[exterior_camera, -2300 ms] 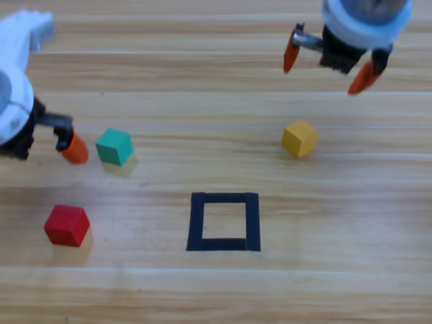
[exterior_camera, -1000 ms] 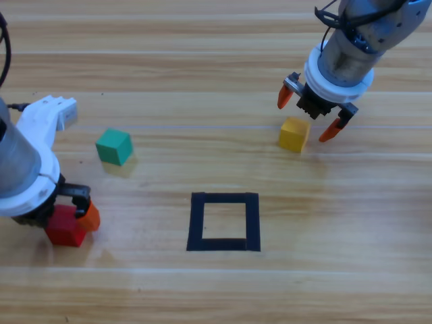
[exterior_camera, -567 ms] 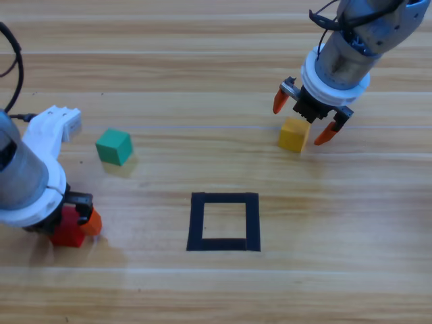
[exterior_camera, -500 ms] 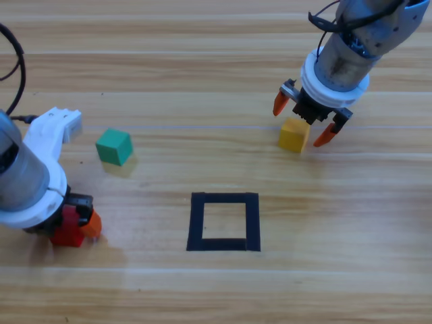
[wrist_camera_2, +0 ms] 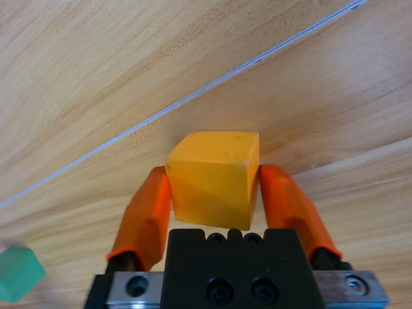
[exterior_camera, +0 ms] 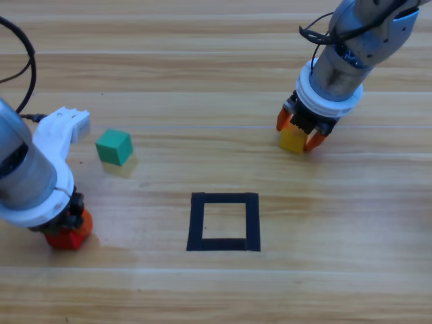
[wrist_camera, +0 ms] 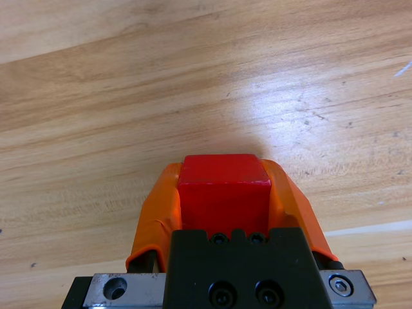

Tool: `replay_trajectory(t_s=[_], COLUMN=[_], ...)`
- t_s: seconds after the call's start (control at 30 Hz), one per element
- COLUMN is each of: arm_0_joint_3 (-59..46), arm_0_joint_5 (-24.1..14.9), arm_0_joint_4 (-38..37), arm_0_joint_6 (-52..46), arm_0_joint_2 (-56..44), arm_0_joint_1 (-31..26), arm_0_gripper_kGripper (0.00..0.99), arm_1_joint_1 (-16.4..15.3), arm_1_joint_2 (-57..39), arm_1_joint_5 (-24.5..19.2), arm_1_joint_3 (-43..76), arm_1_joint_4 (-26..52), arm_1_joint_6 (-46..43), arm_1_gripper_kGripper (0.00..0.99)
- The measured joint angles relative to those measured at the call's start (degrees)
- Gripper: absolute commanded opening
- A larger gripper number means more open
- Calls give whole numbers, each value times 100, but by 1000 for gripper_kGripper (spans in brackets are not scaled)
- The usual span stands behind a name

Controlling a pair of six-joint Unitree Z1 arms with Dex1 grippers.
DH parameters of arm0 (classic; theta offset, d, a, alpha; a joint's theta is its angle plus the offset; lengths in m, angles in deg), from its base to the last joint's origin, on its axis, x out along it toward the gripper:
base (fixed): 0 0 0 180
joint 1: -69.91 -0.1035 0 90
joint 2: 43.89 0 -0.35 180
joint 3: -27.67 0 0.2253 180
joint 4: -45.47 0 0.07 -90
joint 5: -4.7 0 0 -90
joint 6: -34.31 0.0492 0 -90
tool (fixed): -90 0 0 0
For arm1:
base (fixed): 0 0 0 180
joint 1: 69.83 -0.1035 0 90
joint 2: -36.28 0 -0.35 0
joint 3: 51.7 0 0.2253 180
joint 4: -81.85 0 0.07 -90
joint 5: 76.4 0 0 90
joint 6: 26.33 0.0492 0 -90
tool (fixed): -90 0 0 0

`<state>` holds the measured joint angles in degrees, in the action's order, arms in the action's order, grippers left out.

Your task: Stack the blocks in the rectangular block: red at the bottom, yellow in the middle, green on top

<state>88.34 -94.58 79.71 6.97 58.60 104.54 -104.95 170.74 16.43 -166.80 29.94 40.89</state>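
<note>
Both hands have just closed: the left hand (wrist_camera: 222, 212) grips red (wrist_camera: 223, 193), the right hand (wrist_camera_2: 219, 199) grips yellow (wrist_camera_2: 214, 177), ready for lifting toward the rectangular block (exterior_camera: 223, 222); green (exterior_camera: 113, 146) waits.

We see a pale wooden table (exterior_camera: 202, 88) with long straight grain and a light sheen — a soft bright patch glares on it in the left wrist view. The small red cube (wrist_camera: 223, 196) looks smooth and matt, its faces plain. The small yellow cube (wrist_camera_2: 215, 177) is matt too, with faint specks on its top face. The teal-green cube (exterior_camera: 113, 146) has the same flat, dull finish. The black tape rectangle (exterior_camera: 197, 223) lies thin and matt on the wood. The orange jaws beside each cube look like smooth, slightly glossy plastic — the black gripper bodies matt, with small metal screws.
</note>
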Motion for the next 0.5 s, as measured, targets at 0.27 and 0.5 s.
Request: replay_trajectory(t_s=[0.27,0.5], arm_0_joint_3=[1002,1923], arm_0_joint_5=[1,1], arm_0_joint_4=[679,853], arm_0_joint_6=[-109,-577], arm_0_joint_2=[-393,-414], arm_0_joint_1=[217,736], arm_0_gripper_kGripper=[118,115], arm_1_joint_1=[-1,-10], arm_1_joint_2=[-134,-600], arm_1_joint_5=[99,57], arm_1_joint_3=[145,255], arm_1_joint_4=[82,-906], arm_1_joint_6=[-1086,-2752], arm_1_gripper_kGripper=[63,64])
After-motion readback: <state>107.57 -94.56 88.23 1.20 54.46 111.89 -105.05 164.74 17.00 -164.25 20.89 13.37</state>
